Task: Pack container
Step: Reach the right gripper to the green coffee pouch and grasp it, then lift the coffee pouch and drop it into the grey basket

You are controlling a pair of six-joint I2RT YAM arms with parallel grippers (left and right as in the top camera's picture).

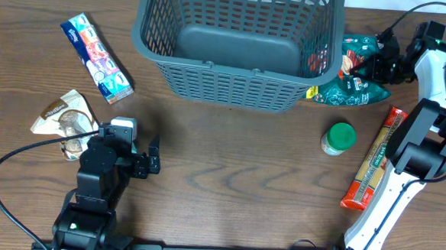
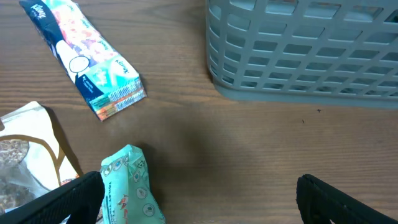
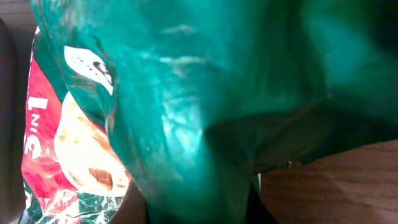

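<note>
There, right hand [image 1: 376, 66] at green bag [image 1: 353, 80].

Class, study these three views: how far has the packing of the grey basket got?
Nothing looks packed yet: the basket floor is bare. In hand: the right claw is at the green snack bag beside the basket, grip hidden. The left claw hangs open over the table. Left: that bag, tissue pack, tan pouch, green-lidded jar, long red packet.
</note>
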